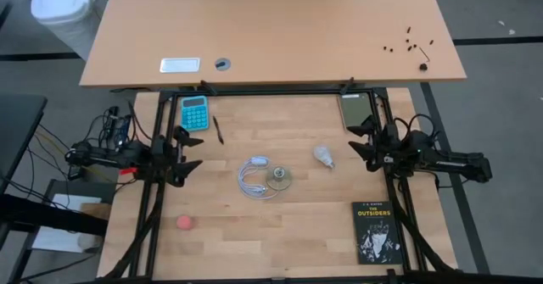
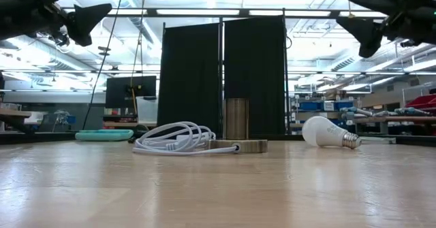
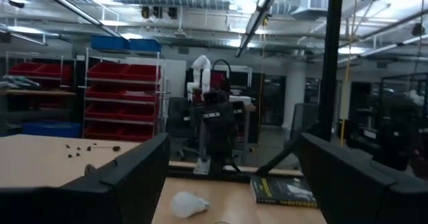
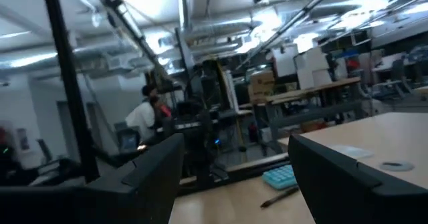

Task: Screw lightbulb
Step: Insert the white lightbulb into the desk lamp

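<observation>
While the lightbulb (image 1: 322,156) lies on its side just to the right of the round socket (image 1: 279,179), nothing touches it. Left gripper (image 1: 188,152) waits far left of the socket, fingers wide apart. Right gripper (image 1: 356,140) waits right of the bulb, open and empty.

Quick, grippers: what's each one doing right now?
Left gripper: open, empty, raised at the table's left side.
Right gripper: open, empty, raised right of the lightbulb.
</observation>
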Robot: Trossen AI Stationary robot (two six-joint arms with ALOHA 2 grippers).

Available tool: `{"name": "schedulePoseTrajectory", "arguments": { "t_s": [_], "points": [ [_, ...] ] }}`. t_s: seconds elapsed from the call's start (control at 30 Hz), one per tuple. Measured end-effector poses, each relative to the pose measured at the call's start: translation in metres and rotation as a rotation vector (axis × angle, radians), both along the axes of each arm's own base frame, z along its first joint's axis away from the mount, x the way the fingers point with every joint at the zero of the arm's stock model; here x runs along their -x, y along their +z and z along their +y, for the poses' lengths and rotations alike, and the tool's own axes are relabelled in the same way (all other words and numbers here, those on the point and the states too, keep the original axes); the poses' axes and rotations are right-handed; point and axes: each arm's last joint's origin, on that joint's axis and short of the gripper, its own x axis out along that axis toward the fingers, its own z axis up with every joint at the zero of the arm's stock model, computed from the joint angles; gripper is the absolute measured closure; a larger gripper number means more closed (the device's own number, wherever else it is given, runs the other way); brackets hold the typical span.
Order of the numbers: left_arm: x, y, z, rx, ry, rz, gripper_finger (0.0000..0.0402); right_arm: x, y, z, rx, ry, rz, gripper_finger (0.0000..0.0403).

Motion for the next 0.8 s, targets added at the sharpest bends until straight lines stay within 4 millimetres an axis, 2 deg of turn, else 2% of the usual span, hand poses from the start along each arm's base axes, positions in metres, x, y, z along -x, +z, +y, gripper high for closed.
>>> {"name": "schedulePoseTrajectory", "arguments": {
  "t_s": [0.17,0.37,0.57,0.8],
  "points": [
    [0.0008,0.0018,0.0004,0.007,0.007,-0.021,0.0071,0.0003,0.0000,-0.0015,-0.091,-0.021,-0.020,0.0124],
    [0.0012,0.0014,0.0039,0.051,0.123,-0.011,0.0071,0.0008,0.0013,-0.0014,-0.092,-0.020,-0.035,0.0124],
    [0.0012,0.0011,0.0046,0.059,0.143,-0.008,0.0071,0.0010,0.0018,-0.0014,-0.092,-0.021,-0.041,0.0124],
    [0.0030,0.0042,0.0063,-0.010,0.230,-0.022,0.0071,0.0009,0.0015,-0.0016,-0.094,-0.027,-0.038,0.0124]
  ]
}}
